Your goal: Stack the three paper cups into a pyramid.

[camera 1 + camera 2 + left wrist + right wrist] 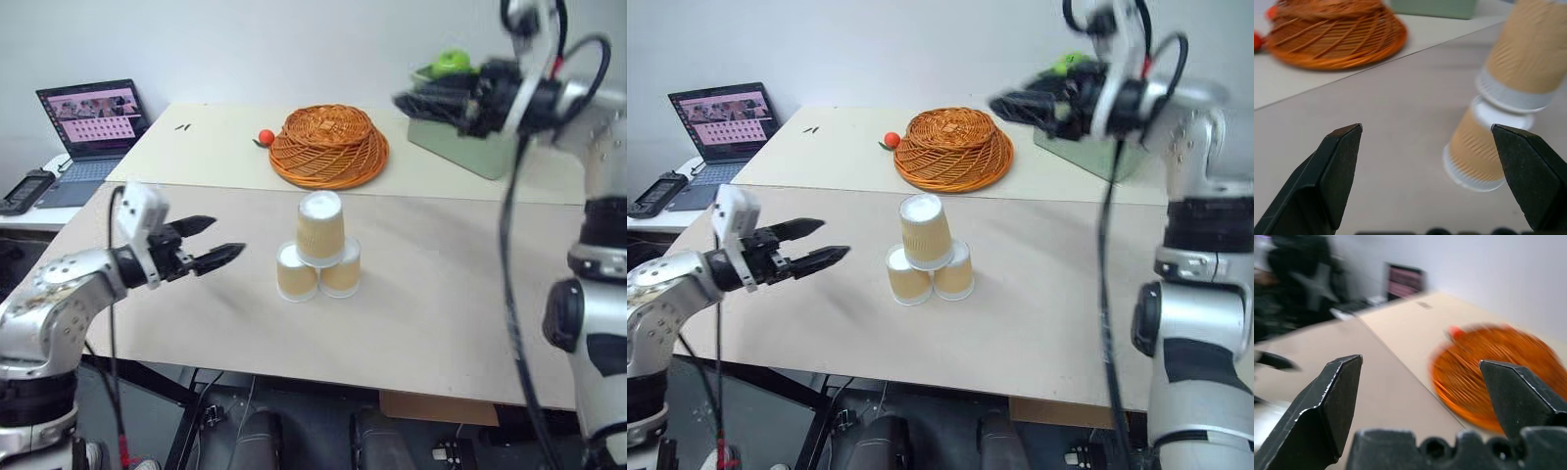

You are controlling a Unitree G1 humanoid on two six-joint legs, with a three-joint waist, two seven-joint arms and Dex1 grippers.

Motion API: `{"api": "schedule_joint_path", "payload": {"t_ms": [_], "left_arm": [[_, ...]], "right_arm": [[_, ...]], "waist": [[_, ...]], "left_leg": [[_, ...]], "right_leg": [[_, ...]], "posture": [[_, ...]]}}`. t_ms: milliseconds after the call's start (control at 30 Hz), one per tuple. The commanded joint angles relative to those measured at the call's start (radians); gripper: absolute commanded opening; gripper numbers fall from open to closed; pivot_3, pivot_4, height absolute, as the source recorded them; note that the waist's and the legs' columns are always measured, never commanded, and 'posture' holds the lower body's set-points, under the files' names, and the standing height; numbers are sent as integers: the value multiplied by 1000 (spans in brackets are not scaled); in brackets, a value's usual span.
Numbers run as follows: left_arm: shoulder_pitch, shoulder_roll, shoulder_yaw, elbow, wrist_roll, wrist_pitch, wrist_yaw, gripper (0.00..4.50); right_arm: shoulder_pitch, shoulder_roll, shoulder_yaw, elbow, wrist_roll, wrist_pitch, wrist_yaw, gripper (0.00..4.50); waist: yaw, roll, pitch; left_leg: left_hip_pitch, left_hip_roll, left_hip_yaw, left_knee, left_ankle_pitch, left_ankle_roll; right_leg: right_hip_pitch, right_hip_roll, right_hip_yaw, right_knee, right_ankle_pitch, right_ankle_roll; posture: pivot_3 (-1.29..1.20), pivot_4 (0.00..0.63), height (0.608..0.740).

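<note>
The right gripper (407, 101) is smeared with motion blur. The wicker basket (1498, 372) is blurred too. The top cup (1530, 54) is cut off by the frame edge.

Top cup (320, 227) on two base cups (317, 271); basket (329, 146) behind; laptop (90, 125) far left.

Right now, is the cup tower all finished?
It looks finished. Two paper cups sit upside down side by side on the table, and the third cup rests on top of them. The left gripper and right gripper are open and hold nothing. Nothing looks left to stack.
</note>
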Motion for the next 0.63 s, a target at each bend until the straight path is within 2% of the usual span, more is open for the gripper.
{"api": "schedule_joint_path", "payload": {"t_ms": [33,167,333,500,633], "left_arm": [[36,-65,84,-13,45,-44,154,4500],[2,-159,78,96,156,-168,301,4500],[-78,-267,98,273,301,-354,523,4500],[-108,-339,86,399,415,-518,684,4500],[-129,-376,77,464,456,-611,752,4500]], "right_arm": [[147,-27,-7,25,-170,-93,-239,4462],[293,69,-53,20,-211,-177,-404,4462],[430,192,-92,-9,-253,-388,-578,4462],[514,250,-99,1,-278,-503,-653,4462],[552,280,-91,10,-285,-553,-670,4462]], "waist": [[4,0,0],[16,0,0],[16,0,0],[18,-1,-1],[22,-2,-1]], "left_leg": [[1,0,0,0,0,0],[-1,0,6,1,0,0],[0,1,6,2,0,0],[-1,1,6,6,2,-4],[-3,0,6,9,2,-4]], "right_leg": [[2,0,0,0,0,0],[1,0,2,0,-1,3],[2,2,2,1,-2,3],[1,2,2,16,-2,4],[1,2,2,18,-2,4]], "posture": [[0,150,628],[0,150,628],[0,150,628],[0,150,628],[0,150,628]]}}
